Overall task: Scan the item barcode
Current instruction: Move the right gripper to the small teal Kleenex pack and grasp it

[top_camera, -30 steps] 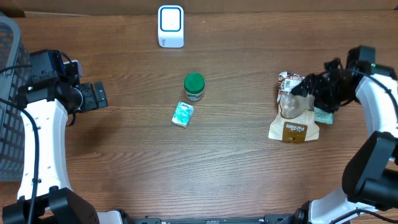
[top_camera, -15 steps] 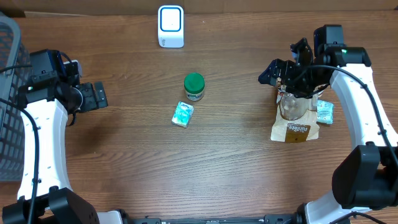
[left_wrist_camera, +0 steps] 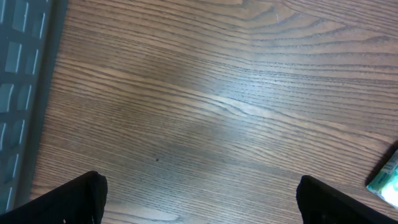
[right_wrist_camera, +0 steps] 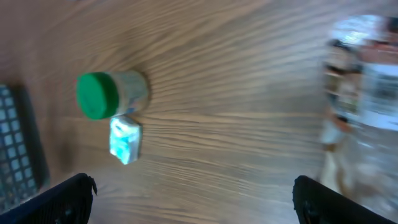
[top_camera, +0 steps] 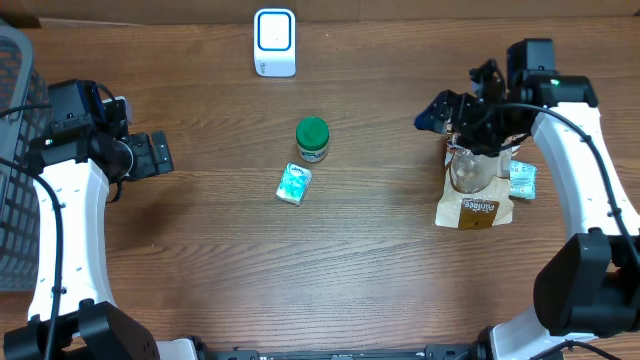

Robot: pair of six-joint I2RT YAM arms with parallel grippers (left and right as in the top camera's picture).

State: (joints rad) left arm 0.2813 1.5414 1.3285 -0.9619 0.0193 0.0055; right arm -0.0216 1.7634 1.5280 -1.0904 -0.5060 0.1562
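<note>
From overhead, the white scanner (top_camera: pixel 274 42) stands at the middle of the tabletop's (top_camera: pixel 380 260) far edge. The green-lidded jar (top_camera: pixel 313 140) stands upright near the tabletop's centre, with the teal packet (top_camera: pixel 294 184) just beside it on the near side. A brown pouch (top_camera: pixel 474 205) lies toward the right edge. The right gripper (top_camera: pixel 436 110) hangs over the pouch's far end, jaws spread and empty. The left gripper (top_camera: pixel 160 153) is also spread and holds nothing. It sits well apart from the items, toward the left edge by the basket (top_camera: pixel 15 150).

The left wrist view shows bare wood between its wide-apart fingers (left_wrist_camera: pixel 84 199). Only the packet's corner shows, at the frame's right.

The right wrist view is blurred. It looks between its parted fingers (right_wrist_camera: pixel 68 199) toward the jar and packet, so the jar is probably the next item to scan. It looks rigid and light, and its smooth sides may be slippery. It is best pinched across the body just under the lid, leaving the label clear. The packet is flat and soft, so it would be harder to lift off the wood.
</note>
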